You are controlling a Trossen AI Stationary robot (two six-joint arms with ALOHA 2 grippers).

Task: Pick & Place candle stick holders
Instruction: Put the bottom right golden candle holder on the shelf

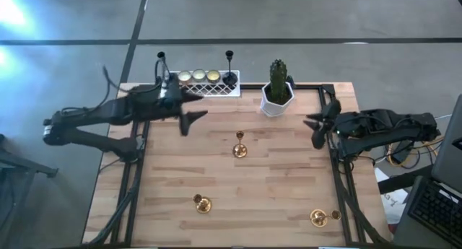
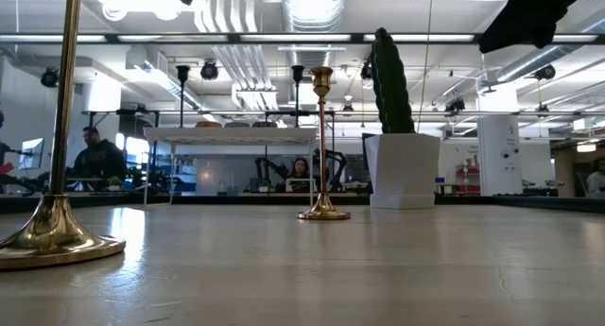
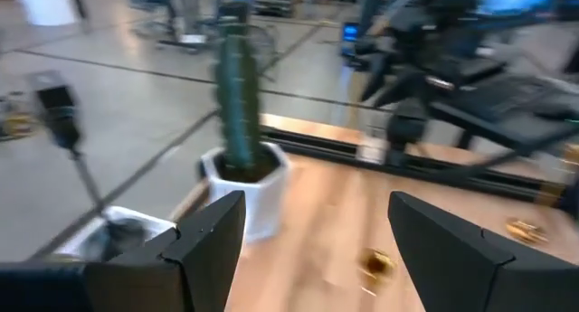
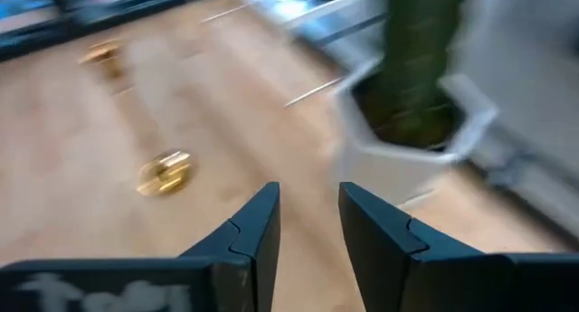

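Three gold stemmed holders stand upright on their round bases on the wooden table: one at the middle (image 1: 240, 146), one near the front left (image 1: 202, 203), one at the front right (image 1: 318, 217). Three cream-gold cups (image 1: 198, 76) sit on the white lattice tray (image 1: 216, 89) at the far edge. One black stemmed holder (image 1: 229, 67) stands at the tray's right end and another (image 1: 161, 61) at its left end. My left gripper (image 1: 196, 121) is open and empty, above the table just in front of the tray. My right gripper (image 1: 312, 130) is mostly closed and empty at the right edge.
A white pot with a green cactus (image 1: 277, 94) stands at the far edge, right of the tray and between the two grippers. It also shows in the left wrist view (image 3: 244, 181) and the right wrist view (image 4: 407, 140). People and other equipment show in the room behind the table.
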